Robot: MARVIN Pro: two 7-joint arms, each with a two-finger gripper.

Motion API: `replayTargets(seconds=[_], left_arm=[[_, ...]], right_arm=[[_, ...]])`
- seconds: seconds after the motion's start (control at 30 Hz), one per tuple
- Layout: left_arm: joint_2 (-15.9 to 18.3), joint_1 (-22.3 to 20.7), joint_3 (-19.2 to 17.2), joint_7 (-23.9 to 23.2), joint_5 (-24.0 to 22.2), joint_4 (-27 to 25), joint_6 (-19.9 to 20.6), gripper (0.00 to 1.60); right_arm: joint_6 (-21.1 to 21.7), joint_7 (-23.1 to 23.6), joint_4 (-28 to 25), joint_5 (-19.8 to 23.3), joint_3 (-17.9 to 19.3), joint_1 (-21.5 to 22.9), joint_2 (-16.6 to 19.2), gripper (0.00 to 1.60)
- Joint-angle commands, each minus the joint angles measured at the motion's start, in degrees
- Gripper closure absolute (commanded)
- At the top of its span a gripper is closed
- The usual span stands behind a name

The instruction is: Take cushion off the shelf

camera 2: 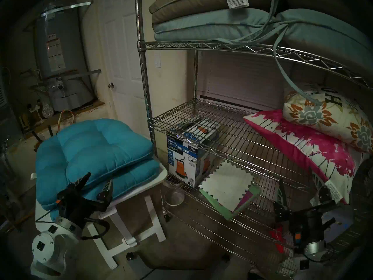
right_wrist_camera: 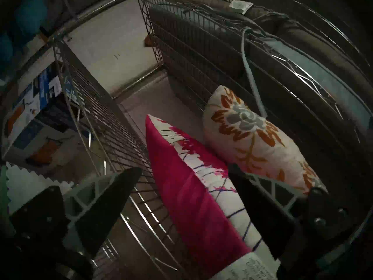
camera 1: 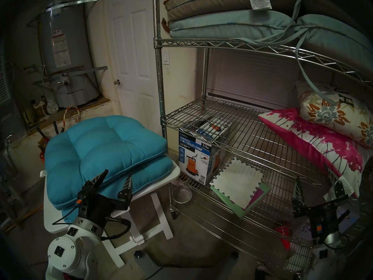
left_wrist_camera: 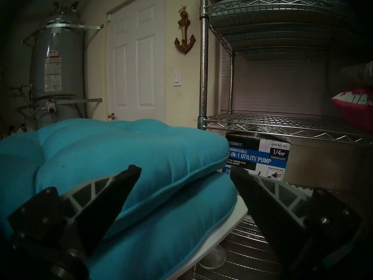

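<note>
The chrome wire shelf [camera 1: 222, 43] fills the right half of the head views. On its middle tier lie a pink-and-white cushion [camera 1: 314, 144] and, resting on that, a floral cushion [camera 1: 333, 116]. My right gripper [camera 1: 311, 172] is open at the pink cushion's near end. In the right wrist view its fingers [right_wrist_camera: 113, 202] stand either side of that cushion [right_wrist_camera: 191, 202]. Two teal tufted cushions [camera 1: 105, 140] are stacked on a small white table [camera 1: 175, 170] left of the shelf. My left gripper [camera 1: 117, 175] hangs open just in front of them, empty.
Grey and light-blue flat cushions [camera 1: 222, 25] fill the upper tier, their tie straps dangling. A utility pump box [camera 1: 193, 158] and coloured papers [camera 1: 238, 184] sit on the lower tier, with a clear bowl [camera 1: 181, 193] on the floor. A water heater [camera 1: 64, 41] and a door [camera 1: 133, 51] stand behind.
</note>
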Motion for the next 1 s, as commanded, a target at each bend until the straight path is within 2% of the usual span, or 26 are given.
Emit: replayTargets(seconds=[0.0, 0.17, 0.43, 0.67, 0.97], left_arm=[[-0.02, -0.14, -0.04, 0.02, -0.02, -1.05, -0.19, 0.0], [-0.03, -0.13, -0.04, 0.02, -0.02, -1.06, -0.18, 0.0], [-0.03, -0.12, -0.04, 0.02, -0.02, -1.08, -0.18, 0.0], [-0.03, -0.12, -0.04, 0.02, -0.02, -1.08, -0.18, 0.0], [-0.04, -0.11, -0.04, 0.02, -0.01, -1.11, -0.16, 0.0]], right_arm=[[-0.44, -1.91, -1.49, -0.22, 4.67, 3.98, 2.56, 0.0], [0.66, -1.06, -1.49, 0.06, 7.2, 5.91, 4.42, 0.0], [4.86, 2.23, -1.49, 0.59, 12.48, 9.76, 8.96, 0.0], [6.68, 4.45, -1.49, 0.38, 16.05, 11.83, 11.97, 0.0], [8.73, 8.09, -1.49, 2.22, 20.91, 14.68, 16.56, 0.0]])
